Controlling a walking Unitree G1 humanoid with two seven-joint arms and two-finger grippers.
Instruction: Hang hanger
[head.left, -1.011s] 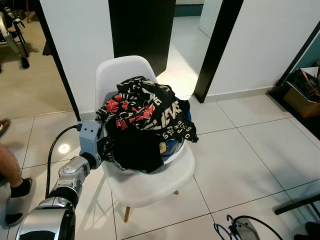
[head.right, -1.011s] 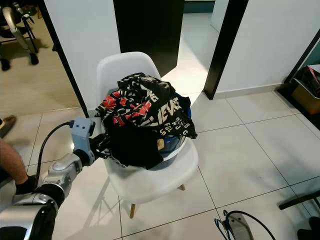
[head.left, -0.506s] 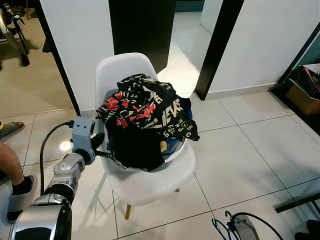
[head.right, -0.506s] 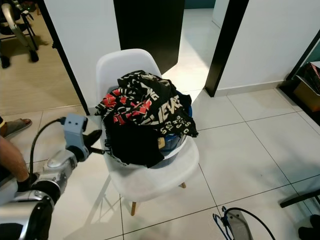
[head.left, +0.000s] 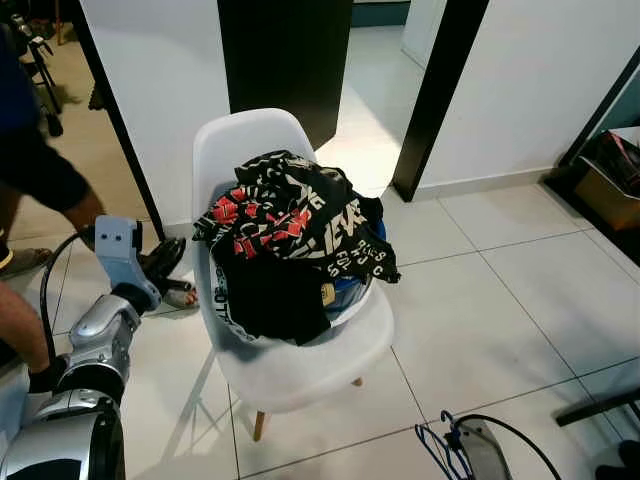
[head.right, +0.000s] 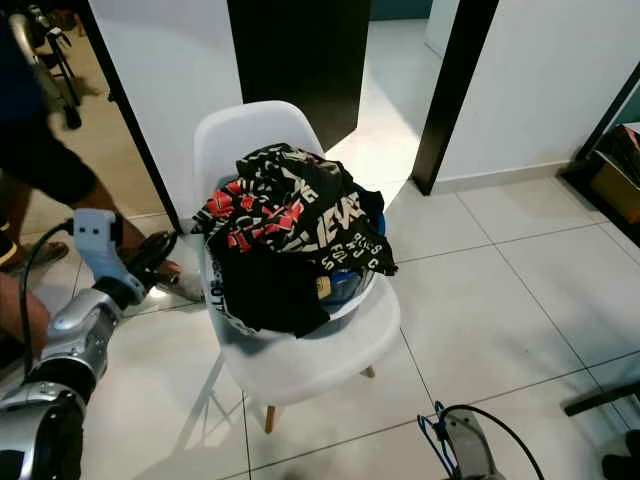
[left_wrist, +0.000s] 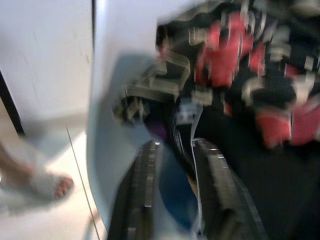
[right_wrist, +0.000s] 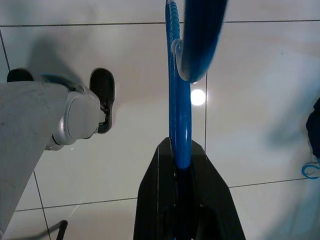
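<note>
2 pincers: right pincer (right_wrist: 182, 165) clenched on blue hanger (right_wrist: 178, 100); left pincer (left_wrist: 172, 165) released beside white chair (head.left: 290, 370).

Clothes-piled basket (head.left: 352, 290) on white chair (head.left: 300, 370)

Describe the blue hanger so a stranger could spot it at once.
Start at the white chair piled with black, red and white clothes. Look down to the tiled floor in front, where the right pincer is shut on the blue hanger, a thin bright-blue hanger against the pale tiles.
</note>
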